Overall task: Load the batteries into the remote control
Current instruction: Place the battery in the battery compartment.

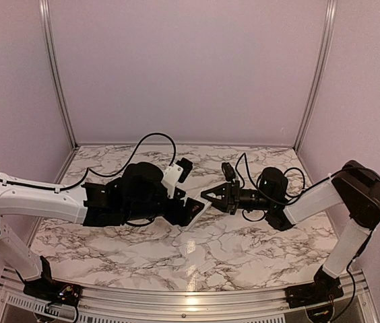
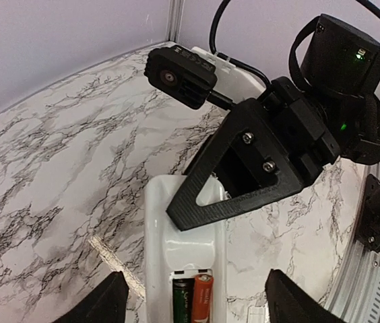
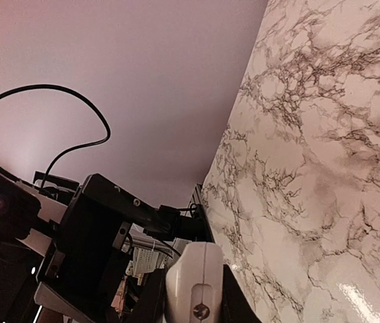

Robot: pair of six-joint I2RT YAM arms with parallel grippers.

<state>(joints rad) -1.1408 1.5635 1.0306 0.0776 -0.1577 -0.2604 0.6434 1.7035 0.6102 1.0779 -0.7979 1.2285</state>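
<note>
- Remote control (image 2: 183, 249) pinched at far end by my R gripper (image 3: 193, 296).
- My L gripper (image 2: 197, 282) spread wide, fingers (image 2: 112, 299) clear of remote both sides.
- 2 batteries (image 2: 202, 296) in open compartment.

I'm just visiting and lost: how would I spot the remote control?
Find the middle of the marble table. There the remote control is the flat white slab pinched in the right arm's black jaws; unlike anything nearby, its open recess shows two batteries.
</note>
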